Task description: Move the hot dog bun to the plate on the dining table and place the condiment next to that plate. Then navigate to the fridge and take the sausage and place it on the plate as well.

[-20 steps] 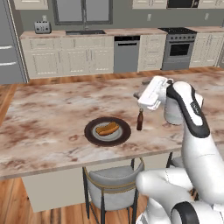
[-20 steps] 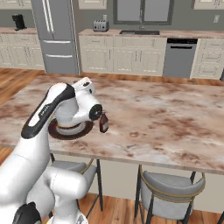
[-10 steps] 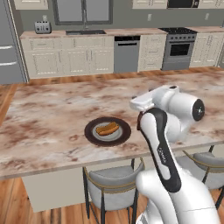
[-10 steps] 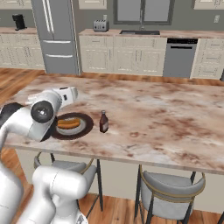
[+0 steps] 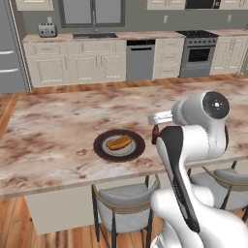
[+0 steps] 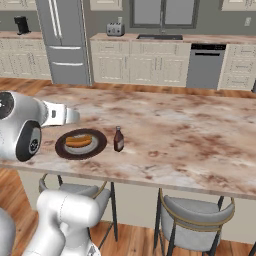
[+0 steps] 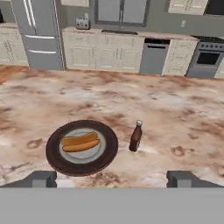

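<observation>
Left base view first: the hot dog bun is lying on the plate, dark rim, pale centre, which sits near the front edge of the marble dining table. The condiment is just to the right of the plate, but the white arm covers most of it from here, so I only catch a dark sliver and can't really make out the bottle's shape. Grey cushioned chairs are tucked under the front edge.

Right base view: much clearer. The bottle stands upright just beside the plate's right side, close but I'd say not touching. Bun's in the middle of the plate. The fridge is at the back, past the far side of the table, doors shut, with a toaster on the counter along from it.

Hand view: looking down on the table from above the near edge. The claw is spread as wide as it goes, both fingertips far apart, and it has hold of nothing. Plate with bun sits between them on the left, bottle upright just right of it.
</observation>
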You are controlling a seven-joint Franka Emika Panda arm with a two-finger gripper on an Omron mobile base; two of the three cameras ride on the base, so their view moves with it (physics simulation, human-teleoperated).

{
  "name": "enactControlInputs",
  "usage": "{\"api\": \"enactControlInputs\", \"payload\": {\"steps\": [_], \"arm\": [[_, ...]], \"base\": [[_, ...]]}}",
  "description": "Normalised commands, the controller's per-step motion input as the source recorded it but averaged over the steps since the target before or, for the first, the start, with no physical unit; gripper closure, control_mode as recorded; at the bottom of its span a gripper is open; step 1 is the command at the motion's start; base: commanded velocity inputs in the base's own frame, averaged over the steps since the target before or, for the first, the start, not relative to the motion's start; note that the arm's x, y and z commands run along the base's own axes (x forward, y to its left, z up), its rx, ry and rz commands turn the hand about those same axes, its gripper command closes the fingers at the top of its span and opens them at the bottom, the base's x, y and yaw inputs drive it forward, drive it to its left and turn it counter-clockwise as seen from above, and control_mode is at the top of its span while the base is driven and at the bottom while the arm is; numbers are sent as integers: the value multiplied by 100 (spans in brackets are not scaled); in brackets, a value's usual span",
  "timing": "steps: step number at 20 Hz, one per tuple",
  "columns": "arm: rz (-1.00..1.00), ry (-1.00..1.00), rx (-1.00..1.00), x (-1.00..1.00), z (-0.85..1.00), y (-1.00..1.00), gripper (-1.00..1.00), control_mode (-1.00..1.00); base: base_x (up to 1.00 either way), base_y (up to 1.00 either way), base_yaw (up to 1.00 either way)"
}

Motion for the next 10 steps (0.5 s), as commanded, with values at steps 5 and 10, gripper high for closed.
{"api": "enactControlInputs", "payload": {"steps": [5, 10], "arm": [[-14, 31, -1, -71, -16, -48, -100, -100], [-6, 15, -1, -72, -39, -34, -100, -100]], "base": [[0, 0, 0], [0, 0, 0]]}}
